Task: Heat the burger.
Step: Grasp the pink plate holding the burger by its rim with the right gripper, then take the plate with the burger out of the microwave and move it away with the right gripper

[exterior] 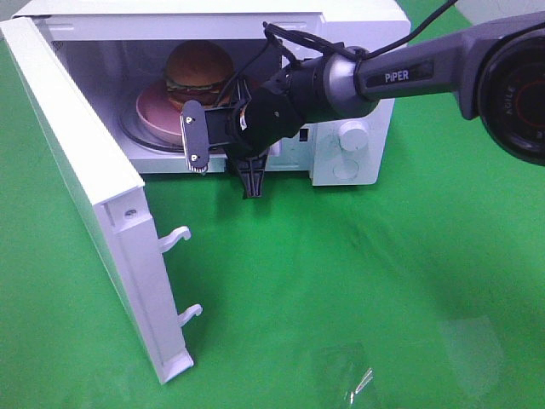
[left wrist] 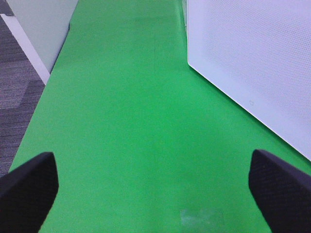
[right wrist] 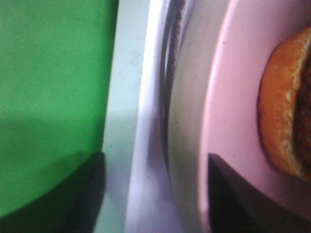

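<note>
The burger [exterior: 199, 68] stands on a pink plate [exterior: 153, 115] on the glass turntable inside the open white microwave [exterior: 362, 34]. My right gripper [exterior: 223, 170] is open and empty at the front of the microwave's opening, just in front of the plate. In the right wrist view its fingers [right wrist: 87, 194] straddle the microwave's front sill and the plate's rim [right wrist: 228, 121], with the burger's bun [right wrist: 282, 107] beyond. My left gripper [left wrist: 155, 194] is open and empty over the green cloth; it is out of the exterior high view.
The microwave door [exterior: 85, 196] is swung wide open toward the front left, with two latch hooks [exterior: 174, 239] on its edge. Its outer face shows in the left wrist view [left wrist: 252, 63]. The control knob [exterior: 354, 135] is right of the opening. Green cloth [exterior: 358, 290] covers the table.
</note>
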Robot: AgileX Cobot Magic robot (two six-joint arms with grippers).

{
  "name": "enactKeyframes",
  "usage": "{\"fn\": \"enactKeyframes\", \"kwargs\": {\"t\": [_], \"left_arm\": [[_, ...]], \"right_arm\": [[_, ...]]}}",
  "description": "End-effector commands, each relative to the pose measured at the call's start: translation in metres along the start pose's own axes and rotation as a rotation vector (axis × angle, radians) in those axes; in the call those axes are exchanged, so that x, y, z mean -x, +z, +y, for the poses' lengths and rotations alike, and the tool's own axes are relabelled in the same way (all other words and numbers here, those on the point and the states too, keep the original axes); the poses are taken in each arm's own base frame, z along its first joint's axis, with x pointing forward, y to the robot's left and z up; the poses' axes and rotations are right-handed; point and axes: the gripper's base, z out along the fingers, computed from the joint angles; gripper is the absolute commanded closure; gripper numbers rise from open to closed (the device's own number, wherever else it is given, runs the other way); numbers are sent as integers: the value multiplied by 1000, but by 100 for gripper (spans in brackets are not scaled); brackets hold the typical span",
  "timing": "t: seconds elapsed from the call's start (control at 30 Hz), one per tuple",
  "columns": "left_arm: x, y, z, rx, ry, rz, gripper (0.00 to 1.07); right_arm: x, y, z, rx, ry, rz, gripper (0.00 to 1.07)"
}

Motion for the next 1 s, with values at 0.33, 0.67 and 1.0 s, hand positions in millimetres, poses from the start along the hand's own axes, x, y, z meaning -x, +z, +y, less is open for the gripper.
{"fn": "enactKeyframes", "kwargs": {"t": [0.33,0.67,1.0], "left_arm": [[-1,-2,-1,-3,-3,-30,7],[-1,-2,-1,-3,-3,-30,7],[-1,-2,-1,-3,-3,-30,7]], "right_arm": [[1,-2,0,20,26,8,107],[7,-16,-4,74,19,45,107],[9,-47,-18,76,-13,47,107]]}}
